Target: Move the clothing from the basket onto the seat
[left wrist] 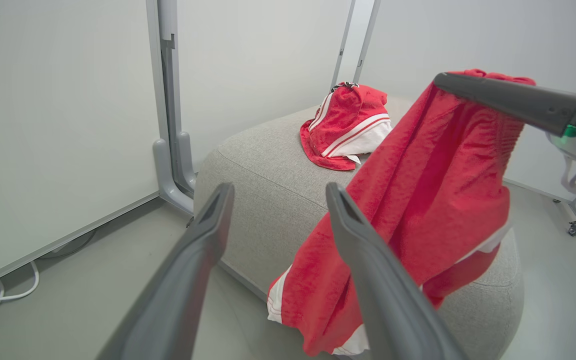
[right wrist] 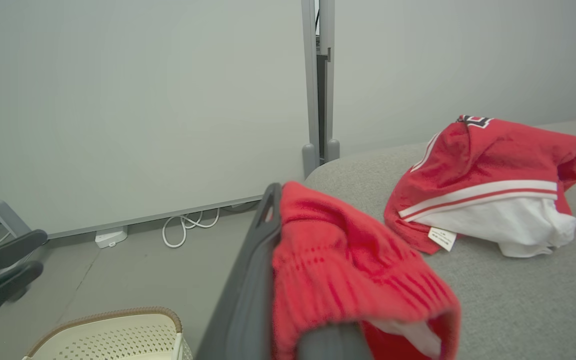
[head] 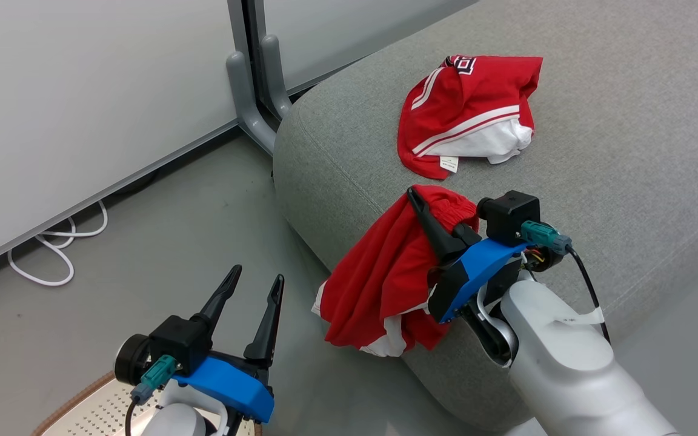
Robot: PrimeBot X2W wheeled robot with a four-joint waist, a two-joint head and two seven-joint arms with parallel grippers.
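At frame centre the right gripper (head: 425, 209) pinches 1 red garment (head: 379, 272), which drapes over the seat (head: 628, 151) edge. Lower left, the left gripper (head: 258, 280) gapes wide and empty by the basket (head: 91, 409).

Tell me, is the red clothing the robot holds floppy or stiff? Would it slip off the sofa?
Probably floppy: the held red garment hangs in loose folds from the right gripper. It looks thin and light. Much dangles past the sofa edge, so it might slide off if released.

Two garments (head: 470, 115) (head: 379, 278), apparently one basket (right wrist: 113, 334)
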